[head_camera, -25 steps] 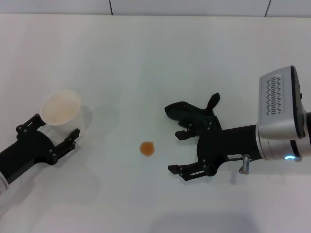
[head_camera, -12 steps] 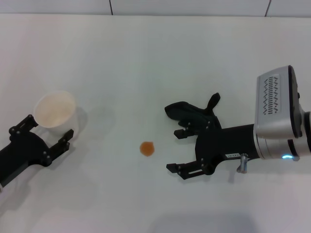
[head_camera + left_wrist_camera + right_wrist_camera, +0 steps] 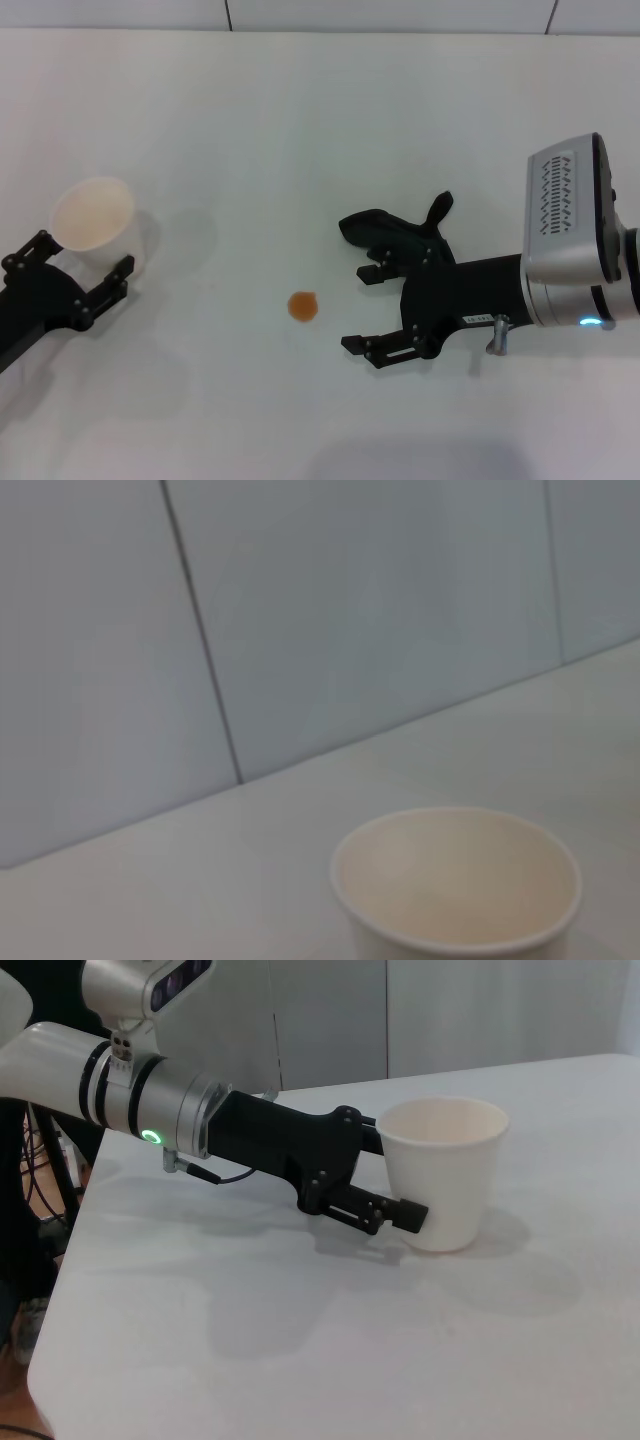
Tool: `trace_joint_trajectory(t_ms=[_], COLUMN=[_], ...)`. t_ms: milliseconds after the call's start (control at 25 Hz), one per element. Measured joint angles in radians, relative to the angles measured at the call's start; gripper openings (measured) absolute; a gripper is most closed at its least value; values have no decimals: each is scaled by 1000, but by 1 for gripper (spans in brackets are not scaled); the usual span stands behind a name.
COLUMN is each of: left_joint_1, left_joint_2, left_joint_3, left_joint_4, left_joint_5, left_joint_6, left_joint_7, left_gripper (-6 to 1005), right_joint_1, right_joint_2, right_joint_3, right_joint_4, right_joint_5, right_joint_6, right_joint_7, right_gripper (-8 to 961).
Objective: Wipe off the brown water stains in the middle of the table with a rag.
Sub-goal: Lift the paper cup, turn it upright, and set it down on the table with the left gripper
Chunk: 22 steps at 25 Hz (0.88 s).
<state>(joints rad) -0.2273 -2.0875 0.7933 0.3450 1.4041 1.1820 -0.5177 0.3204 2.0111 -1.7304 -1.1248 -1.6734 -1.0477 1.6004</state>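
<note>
The table (image 3: 300,130) is spreading wide, white and glossy across the head view, with grey wall panels (image 3: 350,610) rising behind its far edge.

The right arm is reaching in from the right side, its silver-grey housing (image 3: 580,240) sitting above the black wrist. The right gripper (image 3: 368,307) is hovering low over the table near the middle with its fingers spread wide apart and nothing between them. One finger is lying right at the near edge of the rag (image 3: 392,232); whether it is touching the cloth cannot be told.

The left arm is coming in from the left edge. The left gripper (image 3: 72,281) is holding a pale cup (image 3: 95,222), its two fingers standing on either side of the cup's lower wall and pressing against it, as the right wrist view shows (image 3: 385,1182). The cup (image 3: 443,1170) is standing upright with its mouth open upward, and in that view its base is sitting on or just above the tabletop; which one is not clear. The cup's inside (image 3: 455,875) is looking bare.

The rag is lying in a black, lumpy heap just beyond the right gripper, with one corner sticking up.

The brown water stains (image 3: 302,306) are showing as one small round orange-brown spot near the table's middle, uncovered, just beside the right gripper's fingertips on the robot's left side, and well apart from the cup.
</note>
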Motion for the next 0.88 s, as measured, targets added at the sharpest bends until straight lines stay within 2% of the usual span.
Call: trace_joint_trajectory(t_ms=[520,880], left_joint_1=[-16,-9], left_joint_2=[3,1], left_joint_3=[38,95], left_joint_4=[15,111], left_joint_5=[22,82], left_joint_6=[-30,-51], left_joint_7=[-60,-180], left_gripper=[732,728], right_joint_1=[0,2], right_joint_2=[0,2], right_joint_3=[0,0], right_joint_4=[0,-3], right_joint_5=[0,2], right_joint_6=[0,0], right_joint_7=[2,4], right_gripper=[834,834])
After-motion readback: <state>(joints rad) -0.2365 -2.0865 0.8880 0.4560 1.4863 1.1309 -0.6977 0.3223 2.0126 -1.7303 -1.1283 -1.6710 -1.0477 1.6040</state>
